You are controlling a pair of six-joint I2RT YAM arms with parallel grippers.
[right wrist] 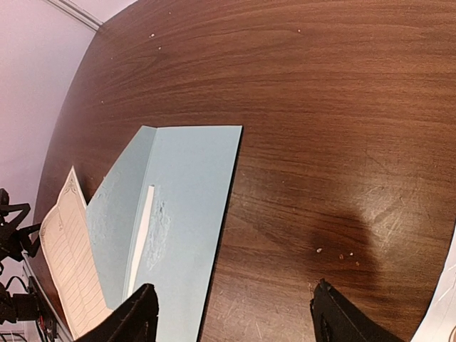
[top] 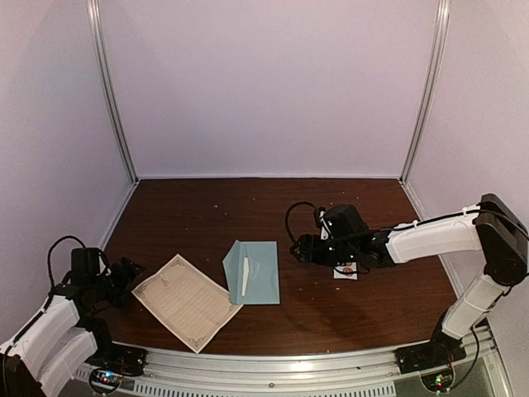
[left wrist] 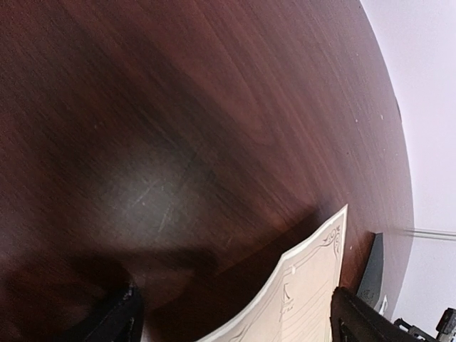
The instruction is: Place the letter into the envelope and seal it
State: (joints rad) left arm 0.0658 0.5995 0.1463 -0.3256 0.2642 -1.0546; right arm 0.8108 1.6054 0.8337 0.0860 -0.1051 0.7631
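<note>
The cream paper letter (top: pixel 186 302) lay flat at the near left of the dark wood-grain tabletop (top: pixel 207 207), its long axis slanting from far-left to near-right. Just right of it the matte teal envelope (top: pixel 260 273) ran near-to-far, its triangular flap (top: pixel 233 266) open and pointing left, a white strip (top: pixel 245 275) on it. The left claw (top: pixel 129 275) and right claw (top: pixel 296 250) both gaped wide, holding nothing.
</note>
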